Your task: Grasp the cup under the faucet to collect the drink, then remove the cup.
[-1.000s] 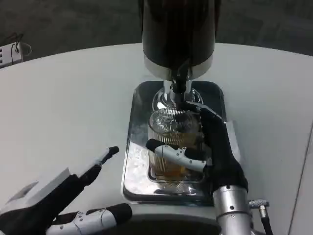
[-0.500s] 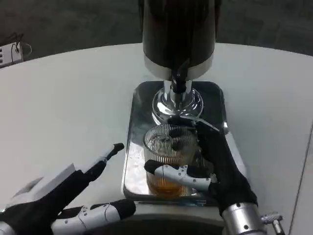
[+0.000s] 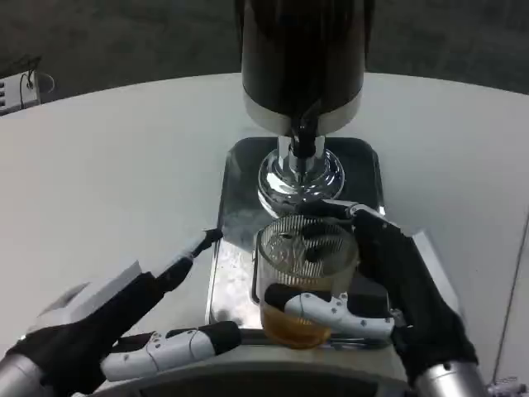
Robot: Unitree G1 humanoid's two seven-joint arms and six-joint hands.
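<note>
A ribbed clear glass cup [image 3: 302, 277] with amber drink in its bottom is gripped by my right hand [image 3: 388, 289], whose fingers wrap its front and right side. The cup is over the near part of the shiny steel drip tray [image 3: 235, 178], well in front of the faucet [image 3: 302, 136] of the dark drink dispenser [image 3: 302, 58]. Whether the cup touches the tray I cannot tell. My left hand [image 3: 124, 327] lies at the lower left with fingers spread, one fingertip near the tray's left edge, holding nothing.
The white round table [image 3: 124, 165] stretches to the left and right of the tray. A small white device with a cable [image 3: 18, 89] sits at the far left edge. The dispenser's chrome base [image 3: 299, 178] stands at the tray's rear.
My right hand has drawn the cup toward me, away from under the faucet to the tray's near part. My left hand has moved up and right, closer to the tray.
</note>
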